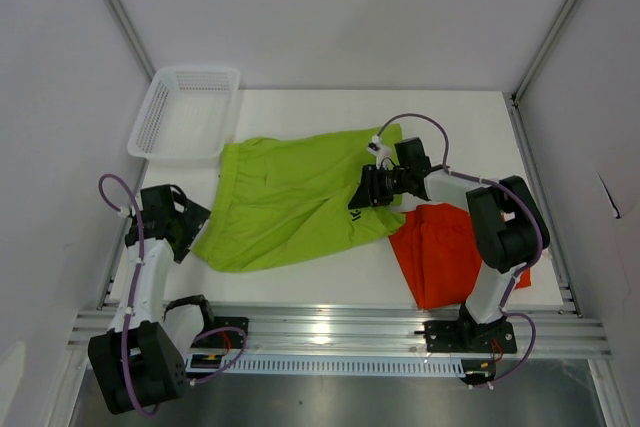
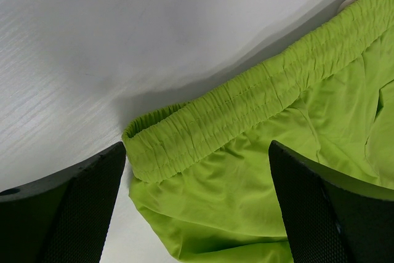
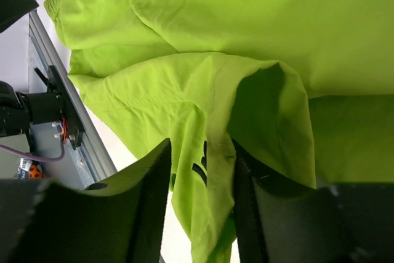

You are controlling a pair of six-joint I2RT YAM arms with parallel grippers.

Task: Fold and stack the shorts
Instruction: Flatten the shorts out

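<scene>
My right hand (image 3: 200,152) is closing on the logo hem (image 3: 191,214) of the lime green fabric shorts (image 1: 285,202), spread on the white worktop (image 1: 320,282). My left hand (image 2: 197,152) gapes over the waistband (image 2: 246,103). If the grip is thin, the hem could slip mid-fold.

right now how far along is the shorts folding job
Done: nothing yet, no stack. In hand: the right gripper is closing on the lime green shorts at the logo hem; the left gripper hangs open by the waistband. Left: folding both, including the orange shorts beside them, then stacking.
</scene>
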